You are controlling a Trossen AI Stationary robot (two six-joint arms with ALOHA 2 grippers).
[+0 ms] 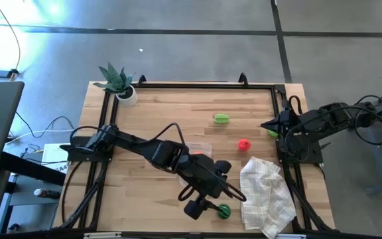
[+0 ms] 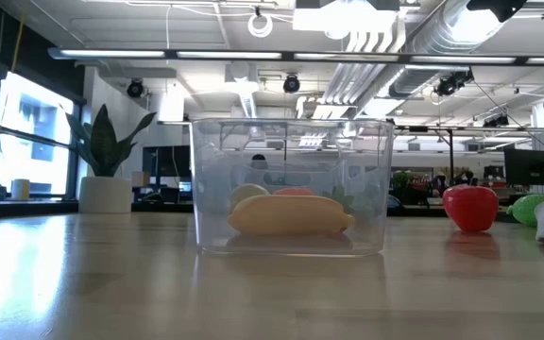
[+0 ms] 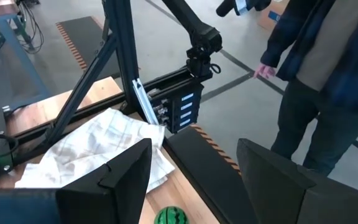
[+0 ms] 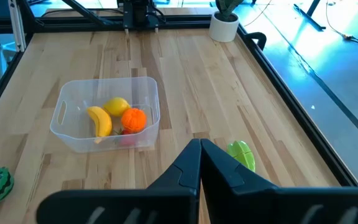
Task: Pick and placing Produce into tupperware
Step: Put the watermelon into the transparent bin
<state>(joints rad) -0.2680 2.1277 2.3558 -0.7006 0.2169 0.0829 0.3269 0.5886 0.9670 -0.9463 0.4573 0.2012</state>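
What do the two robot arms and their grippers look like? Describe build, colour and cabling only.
Both arms are dark, jointed, and trailed by looping black cables. The left gripper has two broad, matte black, wedge-shaped fingers. The right gripper has matching black fingers tapering to a point. No markings are visible.

A: Where could a hand pass?

B: Bare tabletop (image 1: 158, 109) lies open at 9 o'clock. The left arm (image 1: 144, 147) crosses the tupperware (image 4: 106, 122), the cloth (image 1: 265, 194) fills 4 o'clock, and the watermelon (image 1: 224, 211) sits just beside it.
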